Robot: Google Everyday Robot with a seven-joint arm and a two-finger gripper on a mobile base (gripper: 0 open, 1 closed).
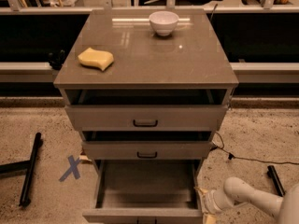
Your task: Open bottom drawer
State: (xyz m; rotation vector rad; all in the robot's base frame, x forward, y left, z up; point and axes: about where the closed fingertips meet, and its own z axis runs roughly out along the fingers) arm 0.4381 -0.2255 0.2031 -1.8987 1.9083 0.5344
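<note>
The bottom drawer [145, 185] of the grey-beige cabinet is pulled far out towards me, and its plain grey inside shows. Its front panel [140, 215] lies at the bottom edge of the view, with the black pull mostly cut off. My gripper [202, 203] is at the drawer's right front corner, close against its right side wall. The white arm [247, 197] reaches in from the bottom right.
The middle drawer [147, 150] and top drawer [145, 117] stick out slightly. A yellow sponge [96, 59] and a white bowl [163, 22] sit on the cabinet top. A black bar [30, 169] and a blue tape X [71, 168] are on the floor at left. A cable [252, 160] runs at right.
</note>
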